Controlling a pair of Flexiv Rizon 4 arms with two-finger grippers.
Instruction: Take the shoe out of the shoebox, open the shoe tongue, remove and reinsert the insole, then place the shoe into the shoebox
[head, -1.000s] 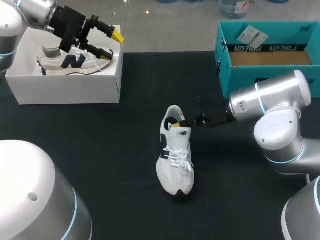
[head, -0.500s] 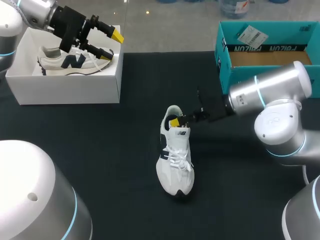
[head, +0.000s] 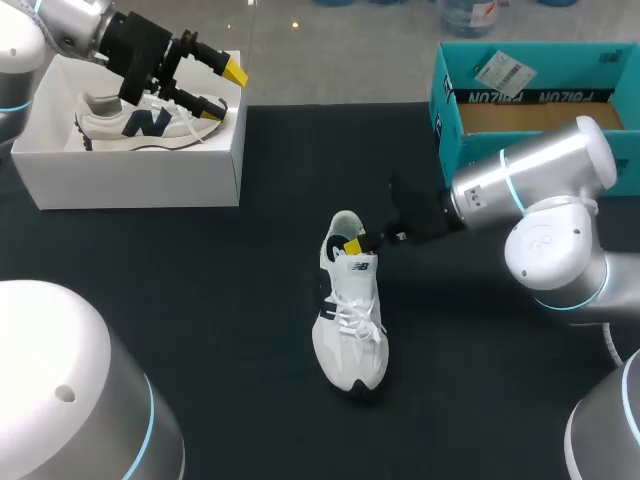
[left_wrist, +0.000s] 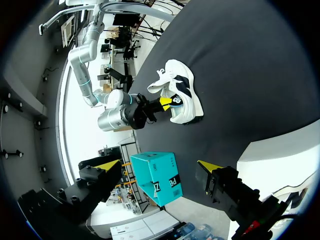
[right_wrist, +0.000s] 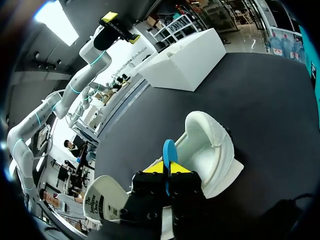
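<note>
A white shoe (head: 350, 320) with dark side marks lies on the black table, toe toward the near edge. My right gripper (head: 353, 244) sits at its heel opening. In the right wrist view the right gripper (right_wrist: 167, 169) is shut on the thin blue edge of the insole (right_wrist: 169, 149), which stands up out of the shoe (right_wrist: 212, 150). My left gripper (head: 225, 87) hangs open over the white shoebox (head: 130, 185), holding nothing. From the left wrist view, the open left gripper (left_wrist: 157, 167) looks across the table at the shoe (left_wrist: 180, 92).
A second white shoe (head: 140, 122) lies inside the white shoebox at the back left. A teal cardboard box (head: 520, 97) stands at the back right, close behind my right arm. Black table surface surrounds the shoe on the near side and the left.
My right gripper opened wider, then shut on the insole's edge at the heel opening, and the right arm shifted slightly left. The left arm has not moved.
</note>
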